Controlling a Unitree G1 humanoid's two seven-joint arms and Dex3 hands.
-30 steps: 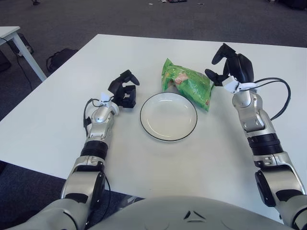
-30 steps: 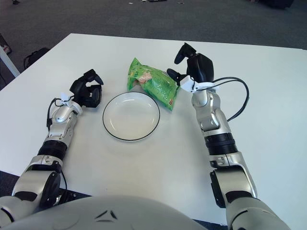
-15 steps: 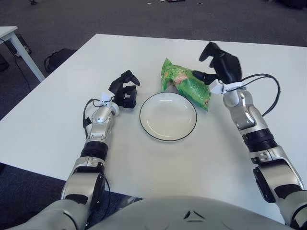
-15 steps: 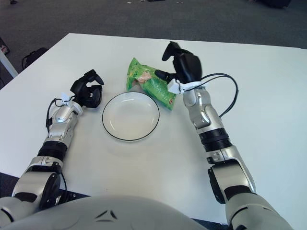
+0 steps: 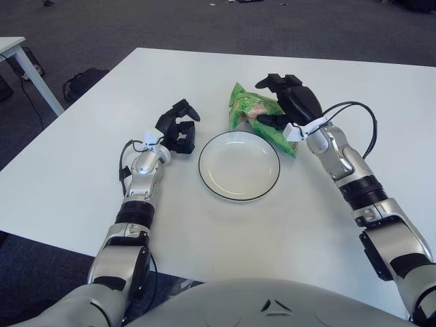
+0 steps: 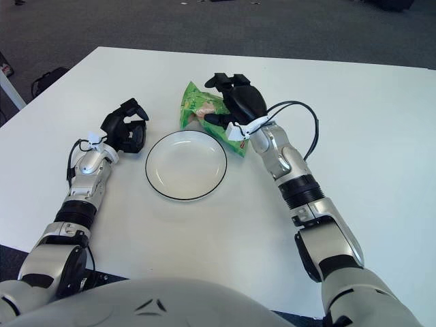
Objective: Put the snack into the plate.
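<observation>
Near, mid-worktop: plate empty. Left hand parked toward left edge, fingers curled, holding nothing. Beyond the plate's far rim: snack flat on table. My right hand over bag, fingers spread, not yet gripping. I judge reach step; next close, lift. Nothing blocking.

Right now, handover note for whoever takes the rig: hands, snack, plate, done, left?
Right robot hand: over the green snack bag, fingers spread on it, grasp not closed.
Left robot hand: parked on the table left of the plate, fingers curled, holding nothing.
Snack bag: on the table, beyond the plate's far right rim.
Plate: empty, centre.
Done: the reach.
Left: grasp, lift, place in plate.
</observation>
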